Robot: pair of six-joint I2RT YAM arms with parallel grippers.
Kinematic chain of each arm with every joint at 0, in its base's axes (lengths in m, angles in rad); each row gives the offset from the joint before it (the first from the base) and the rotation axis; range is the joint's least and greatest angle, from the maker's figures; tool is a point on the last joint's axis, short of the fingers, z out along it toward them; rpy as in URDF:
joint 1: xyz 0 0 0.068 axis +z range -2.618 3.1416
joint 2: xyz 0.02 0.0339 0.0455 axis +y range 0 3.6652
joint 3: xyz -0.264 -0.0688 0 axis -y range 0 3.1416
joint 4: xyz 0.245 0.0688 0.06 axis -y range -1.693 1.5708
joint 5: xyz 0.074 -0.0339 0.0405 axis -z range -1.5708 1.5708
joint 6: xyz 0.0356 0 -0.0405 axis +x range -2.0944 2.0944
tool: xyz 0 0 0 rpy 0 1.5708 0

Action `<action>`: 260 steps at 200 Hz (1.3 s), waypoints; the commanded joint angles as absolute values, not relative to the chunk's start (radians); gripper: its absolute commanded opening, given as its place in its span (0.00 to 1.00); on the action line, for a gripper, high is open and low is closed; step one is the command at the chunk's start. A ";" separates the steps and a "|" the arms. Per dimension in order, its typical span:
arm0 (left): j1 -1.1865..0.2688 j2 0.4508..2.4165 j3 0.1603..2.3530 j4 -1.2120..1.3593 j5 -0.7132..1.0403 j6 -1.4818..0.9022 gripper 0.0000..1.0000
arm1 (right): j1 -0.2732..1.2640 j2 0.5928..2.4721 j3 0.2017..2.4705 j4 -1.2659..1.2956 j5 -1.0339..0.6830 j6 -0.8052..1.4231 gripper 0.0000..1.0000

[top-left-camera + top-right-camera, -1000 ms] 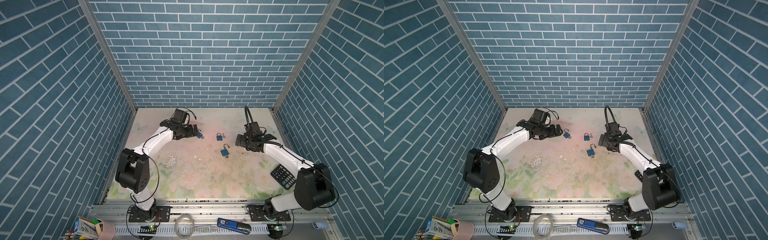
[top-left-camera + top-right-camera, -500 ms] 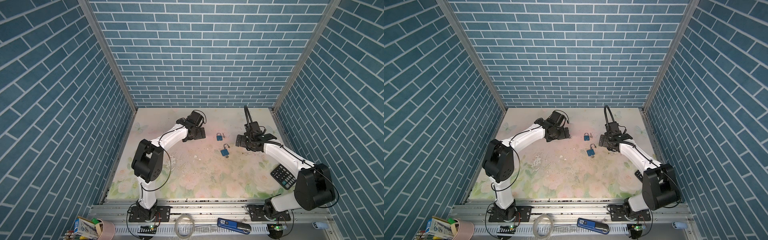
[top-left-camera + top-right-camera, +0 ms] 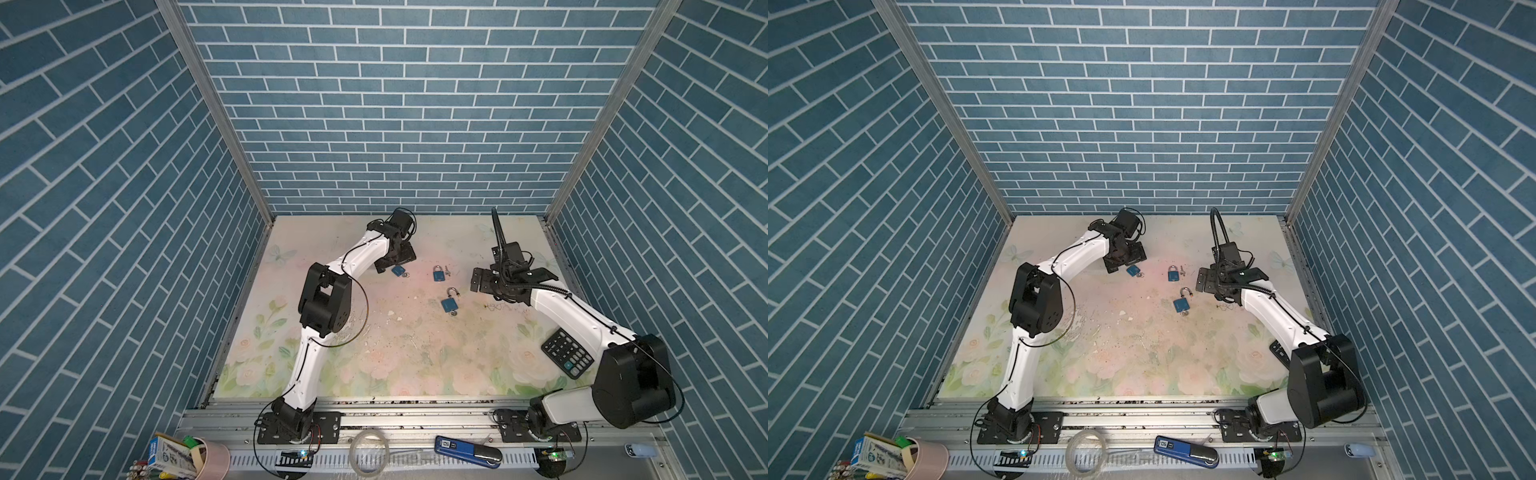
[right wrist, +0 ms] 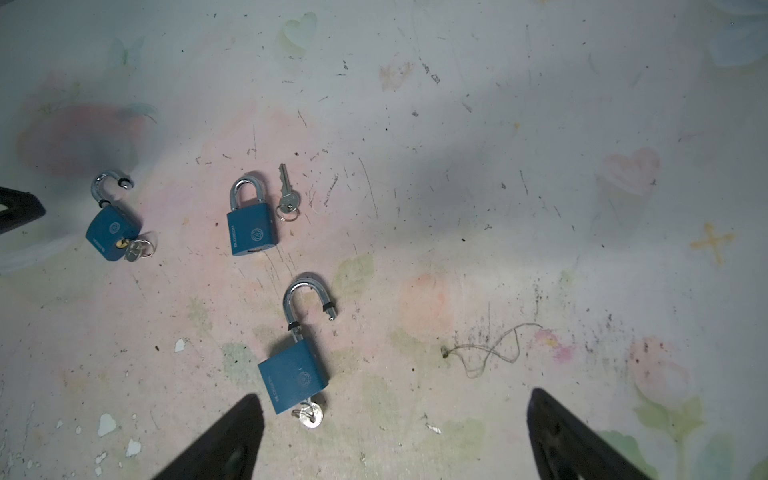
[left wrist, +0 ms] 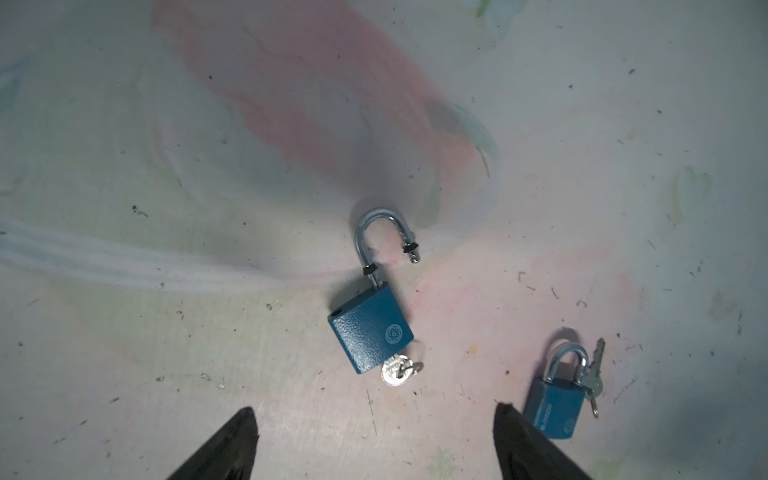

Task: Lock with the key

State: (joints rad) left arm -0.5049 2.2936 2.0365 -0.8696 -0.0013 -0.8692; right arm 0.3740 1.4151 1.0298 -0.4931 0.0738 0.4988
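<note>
Three blue padlocks lie on the floral table top. The left padlock (image 3: 398, 271) (image 5: 371, 332) has its shackle open and a key (image 5: 395, 372) in its base. It lies just ahead of my open left gripper (image 5: 374, 415) (image 3: 395, 261), which hangs over it and touches nothing. The middle padlock (image 3: 437, 274) (image 4: 251, 230) has its shackle shut, with a loose key (image 4: 286, 199) beside it. The near padlock (image 3: 449, 304) (image 4: 293, 380) has an open shackle and a key (image 4: 309, 415) in it. My right gripper (image 4: 392, 401) (image 3: 509, 282) is open and empty, to the right of that padlock.
A black calculator (image 3: 567, 353) lies near the right arm's elbow. A loose thread (image 4: 490, 349) lies on the table by the right gripper. White paint chips (image 4: 106, 424) dot the surface. The brick back wall stands close behind the left gripper.
The left arm's elbow has swung right and toward the middle, and its wrist has turned over the left padlock. The padlocks and the right arm have not moved.
</note>
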 commanded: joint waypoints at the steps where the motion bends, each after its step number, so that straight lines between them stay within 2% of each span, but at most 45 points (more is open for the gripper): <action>1: -0.491 2.321 2.033 -0.913 0.016 -0.941 0.87 | 0.371 1.384 1.002 -0.498 0.026 0.467 0.99; 24: -0.489 2.365 2.083 -0.929 0.027 -0.951 0.80 | 0.371 1.373 0.976 -0.459 -0.014 0.469 0.99; 79: -0.489 2.425 2.133 -0.950 0.029 -0.979 0.77 | 0.372 1.410 0.985 -0.425 -0.058 0.462 0.99; 134: -0.489 2.484 2.177 -0.975 0.035 -1.000 0.72 | 0.371 1.369 0.955 -0.413 -0.069 0.466 0.99; 215: -0.476 2.586 2.312 -1.098 -0.005 -0.997 0.69 | 0.371 1.318 0.920 -0.392 -0.081 0.486 0.99; 260: -0.471 2.602 2.312 -1.104 0.005 -0.998 0.58 | 0.371 1.308 0.924 -0.388 -0.081 0.489 0.99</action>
State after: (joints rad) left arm -0.4812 2.5458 2.3180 -1.0477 0.0166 -0.9985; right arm 0.3740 1.3346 0.9318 -0.3920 -0.0761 0.4904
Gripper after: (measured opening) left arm 0.604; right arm 0.988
